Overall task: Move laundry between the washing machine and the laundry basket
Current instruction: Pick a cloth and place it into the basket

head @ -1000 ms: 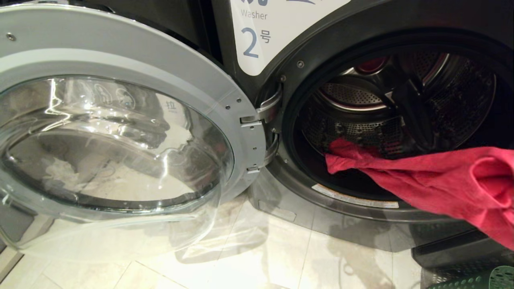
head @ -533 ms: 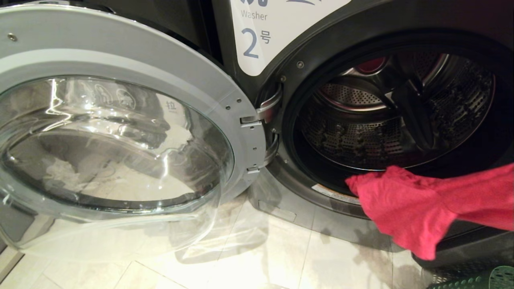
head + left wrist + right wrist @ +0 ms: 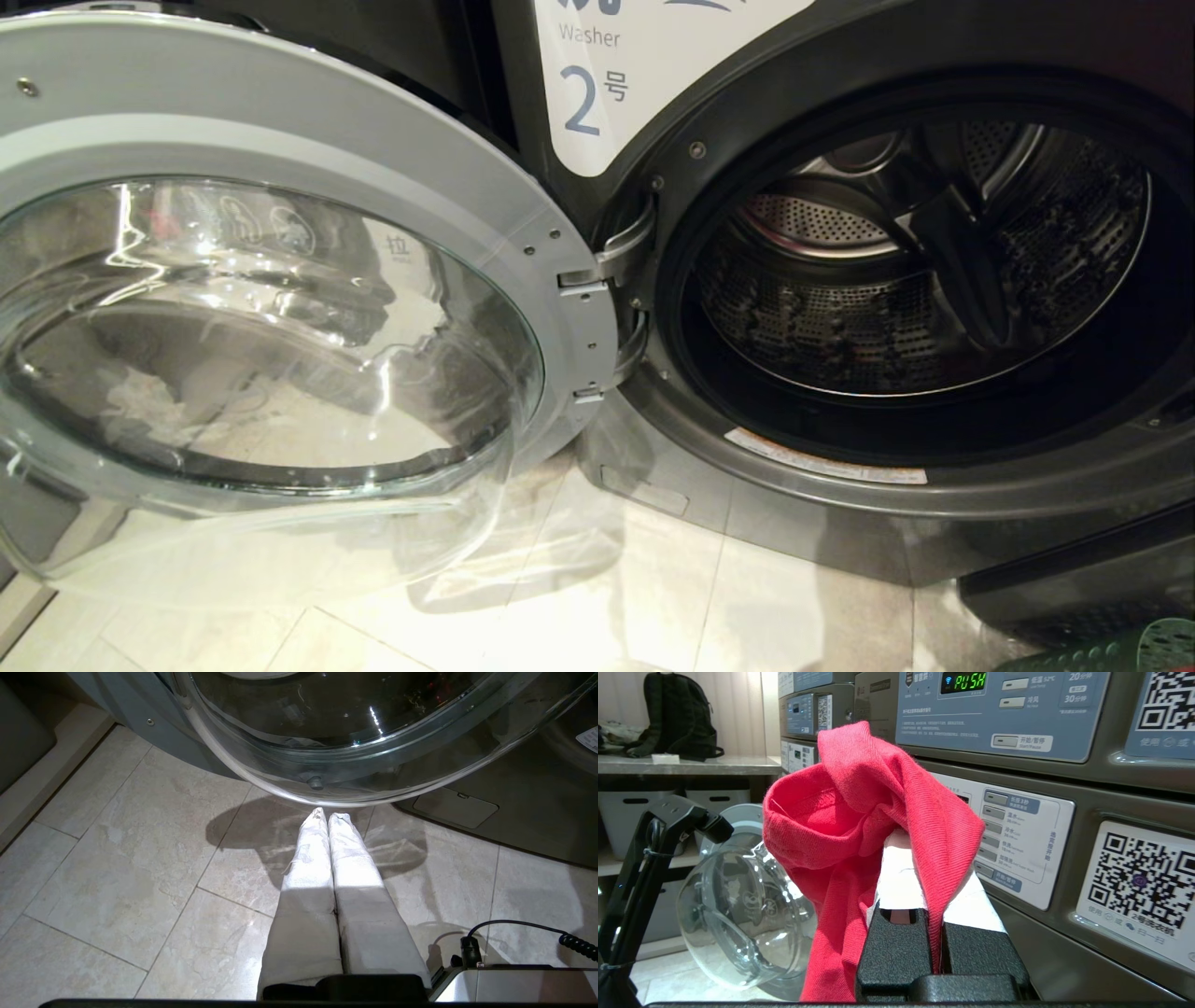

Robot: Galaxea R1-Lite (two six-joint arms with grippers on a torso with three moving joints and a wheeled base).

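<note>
The washing machine with the label 2 stands with its round glass door swung wide to the left. Its drum shows no garments inside. Only in the right wrist view do I see laundry: a red-pink garment, pinched between the white-wrapped fingers of my right gripper, which is shut on it and held up beside the machines' control panels. The cloth drapes over the fingertips and hangs down. A corner of the green laundry basket shows at the bottom right. My left gripper is shut and empty over the floor under the door glass.
The open door juts out over the tiled floor on the left. Stacked machines with control panels fill the right of the right wrist view. A black backpack sits on a counter far off. A coiled cable lies by the left wrist.
The red-pink garment has been pulled out of the drum, slid right and down, and left the head view. The drum's mouth is now bare. The left gripper has not moved.
</note>
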